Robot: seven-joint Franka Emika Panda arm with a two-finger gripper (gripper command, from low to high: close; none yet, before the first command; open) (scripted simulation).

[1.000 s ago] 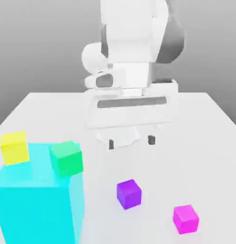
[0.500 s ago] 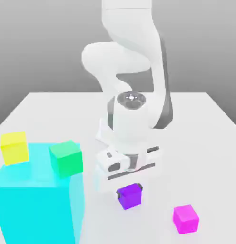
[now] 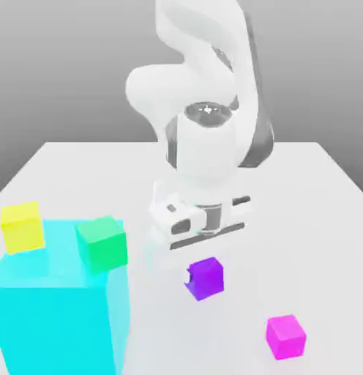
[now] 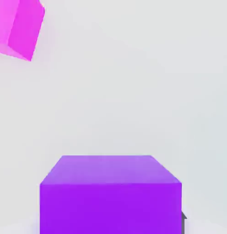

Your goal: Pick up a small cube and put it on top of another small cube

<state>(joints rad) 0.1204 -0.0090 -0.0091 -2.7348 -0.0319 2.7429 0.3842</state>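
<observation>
On the exterior view's left stands a big cyan block [image 3: 60, 307]. A yellow cube [image 3: 22, 227] sits on top of it, at its far left corner. A green cube [image 3: 102, 244] sits on its top too, at the right edge, a bit tilted.

To the right of the big cyan block is the white arm, bending down over the white table [image 3: 316, 220]. Under it hangs the gripper [image 3: 205, 272]. It is squeezed tight on the purple cube [image 3: 206, 277]. The purple cube hangs just under the hand, a little way right of the big cyan block, and it looks lifted off the table. In the hand view the purple cube [image 4: 110, 194] sits right up close.

Farther right from the big cyan block, and closer to us, the pink cube [image 3: 287, 336] rests on the table. It is near the purple cube but not touching it.

I think the pink cube is where the purple one should go. The purple cube could slip if the arm swings too fast. If it comes down off to one side, it could bump the pink cube away or tip off its edge. Letting go too high could make it bounce off.
</observation>
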